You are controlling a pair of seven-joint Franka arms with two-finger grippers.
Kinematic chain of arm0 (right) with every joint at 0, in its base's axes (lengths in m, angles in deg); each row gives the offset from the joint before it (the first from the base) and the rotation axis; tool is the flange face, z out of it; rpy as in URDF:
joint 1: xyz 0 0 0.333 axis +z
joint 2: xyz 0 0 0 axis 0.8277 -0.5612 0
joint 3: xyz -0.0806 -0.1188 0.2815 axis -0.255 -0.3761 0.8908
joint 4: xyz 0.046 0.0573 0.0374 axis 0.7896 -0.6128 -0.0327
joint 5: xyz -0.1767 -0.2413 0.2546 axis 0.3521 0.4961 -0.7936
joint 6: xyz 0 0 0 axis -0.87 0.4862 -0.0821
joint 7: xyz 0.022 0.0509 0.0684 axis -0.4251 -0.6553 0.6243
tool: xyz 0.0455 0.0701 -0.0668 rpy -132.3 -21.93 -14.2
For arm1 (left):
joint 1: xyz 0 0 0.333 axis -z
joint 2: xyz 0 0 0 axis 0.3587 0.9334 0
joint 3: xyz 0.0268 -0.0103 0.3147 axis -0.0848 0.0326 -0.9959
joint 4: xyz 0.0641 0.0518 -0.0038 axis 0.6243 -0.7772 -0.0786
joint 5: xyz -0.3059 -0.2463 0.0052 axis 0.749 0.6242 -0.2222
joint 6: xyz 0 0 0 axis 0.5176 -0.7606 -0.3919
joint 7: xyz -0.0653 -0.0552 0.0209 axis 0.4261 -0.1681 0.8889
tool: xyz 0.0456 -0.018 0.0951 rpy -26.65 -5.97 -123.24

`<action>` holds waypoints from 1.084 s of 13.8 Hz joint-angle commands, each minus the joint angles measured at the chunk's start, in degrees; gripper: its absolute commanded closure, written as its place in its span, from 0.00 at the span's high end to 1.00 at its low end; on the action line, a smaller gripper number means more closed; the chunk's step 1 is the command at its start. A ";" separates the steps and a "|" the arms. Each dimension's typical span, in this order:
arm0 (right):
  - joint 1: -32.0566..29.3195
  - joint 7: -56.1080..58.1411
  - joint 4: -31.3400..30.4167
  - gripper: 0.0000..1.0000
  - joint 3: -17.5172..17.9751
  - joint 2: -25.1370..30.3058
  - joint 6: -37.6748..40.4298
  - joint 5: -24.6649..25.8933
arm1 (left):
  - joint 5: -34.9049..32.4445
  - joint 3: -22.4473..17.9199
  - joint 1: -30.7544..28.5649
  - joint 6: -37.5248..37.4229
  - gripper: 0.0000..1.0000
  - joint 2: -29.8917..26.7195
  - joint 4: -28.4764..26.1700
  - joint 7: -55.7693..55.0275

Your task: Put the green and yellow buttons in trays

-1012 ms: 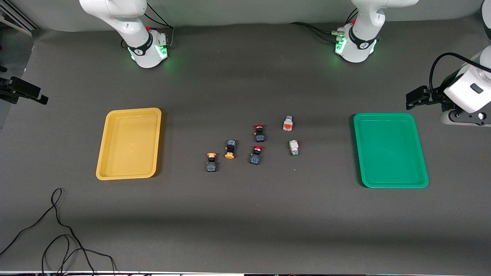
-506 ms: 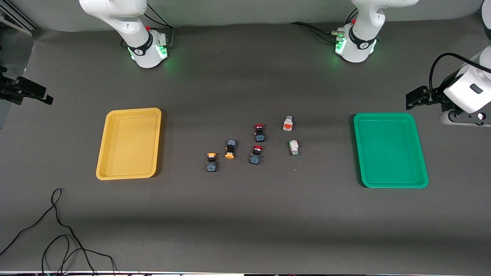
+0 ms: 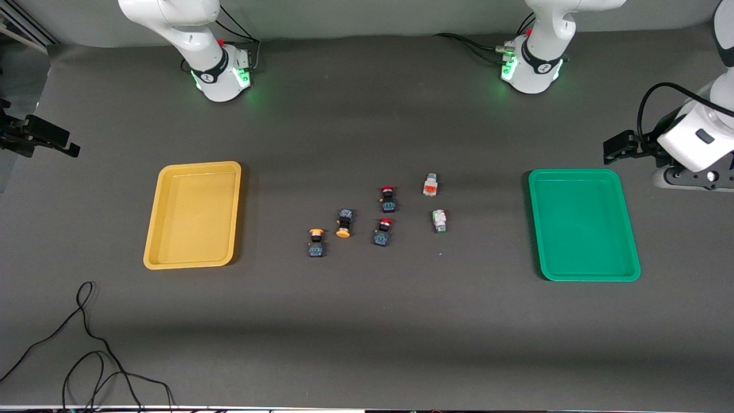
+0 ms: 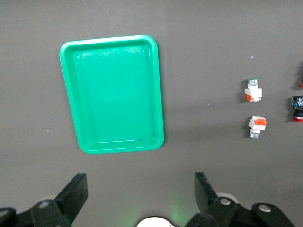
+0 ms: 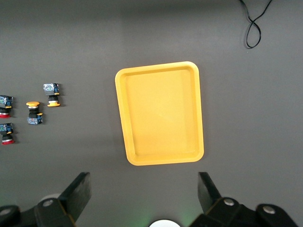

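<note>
Two yellow-capped black buttons (image 3: 315, 242) (image 3: 344, 222) lie mid-table, toward the yellow tray (image 3: 192, 167). The orange-marked white button (image 3: 430, 185) and the green-marked white button (image 3: 440, 221) lie toward the green tray (image 3: 582, 173). Both trays hold nothing. My left gripper (image 4: 139, 178) is open and empty, high over the table between the green tray (image 4: 111, 40) and the left arm's base. My right gripper (image 5: 143, 177) is open and empty, high over the table between the yellow tray (image 5: 158, 66) and the right arm's base. The right wrist view shows both yellow-capped buttons (image 5: 33, 112) (image 5: 51, 93).
Two red-capped black switches (image 3: 388, 198) (image 3: 383, 232) lie between the yellow-capped and the white buttons. A loose black cable (image 3: 86, 344) curls on the table near the front camera, at the right arm's end. Both arm bases (image 3: 221, 74) (image 3: 530, 69) stand farthest from the front camera.
Both arms' wrists have shifted slightly at the two ends of the table. The buttons and trays have not moved.
</note>
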 commanded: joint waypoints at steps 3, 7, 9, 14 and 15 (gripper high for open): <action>0.50 -0.40 2.94 1.00 0.20 -2.02 0.14 0.74 | -0.08 2.39 1.34 1.03 1.00 -1.87 -3.55 -1.40; 2.51 -0.49 2.86 1.00 0.38 -2.55 0.14 0.74 | 1.15 7.39 2.74 4.01 1.00 -2.05 -6.10 -10.60; 3.93 -1.10 2.77 1.00 0.37 -3.95 -0.04 0.74 | 1.24 10.20 5.02 6.47 1.00 -2.05 -7.25 -18.07; 6.91 -1.37 2.50 1.00 0.29 -9.39 -2.76 0.65 | 2.56 10.83 16.35 12.54 1.00 -1.78 -10.32 -32.40; 7.70 -1.45 2.50 1.00 0.29 -10.36 -3.37 0.74 | 2.64 10.83 18.81 13.94 1.00 -1.61 -10.50 -34.96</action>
